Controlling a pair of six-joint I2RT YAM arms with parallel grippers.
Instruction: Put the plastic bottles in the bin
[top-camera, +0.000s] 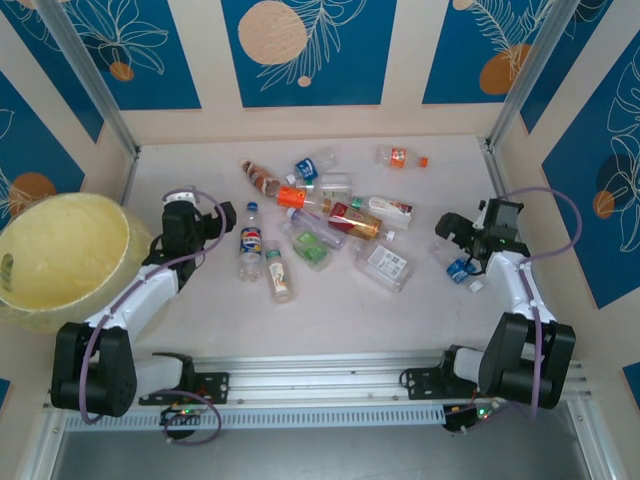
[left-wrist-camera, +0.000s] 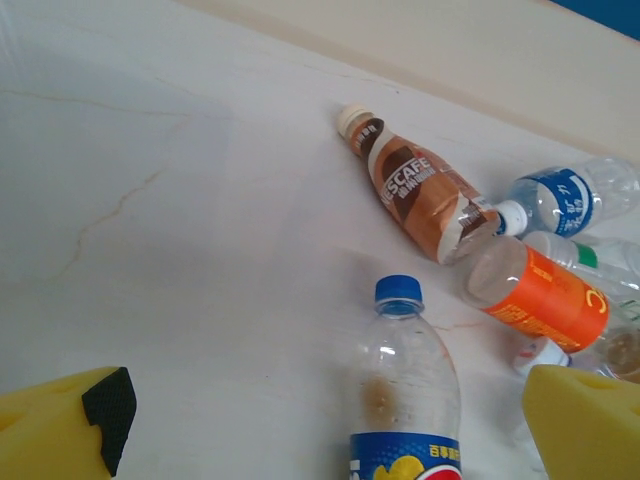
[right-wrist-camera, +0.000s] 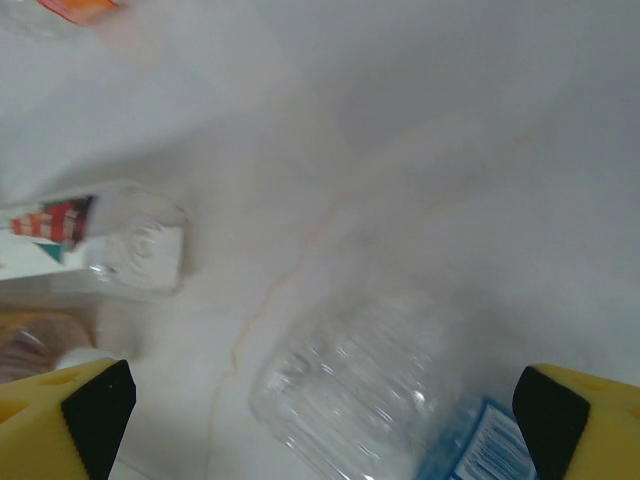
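Several plastic bottles lie scattered mid-table in the top view. Among them are a blue-capped Pepsi bottle (top-camera: 250, 243), a brown Nescafe bottle (top-camera: 261, 178) and an orange-labelled one (top-camera: 291, 197). The pale yellow bin (top-camera: 60, 260) stands at the far left. My left gripper (top-camera: 224, 215) is open just left of the Pepsi bottle (left-wrist-camera: 405, 400), whose neck points away between my yellow fingers (left-wrist-camera: 60, 430). My right gripper (top-camera: 447, 238) is open over a clear blue-labelled bottle (right-wrist-camera: 370, 390), which lies between its fingers (right-wrist-camera: 585, 420), ungripped.
A square clear bottle with a white label (right-wrist-camera: 130, 240) lies left of the right gripper. The Nescafe bottle (left-wrist-camera: 415, 190), a blue-labelled bottle (left-wrist-camera: 570, 195) and the orange bottle (left-wrist-camera: 540, 300) crowd ahead of the left gripper. Walls close in the table's back and sides.
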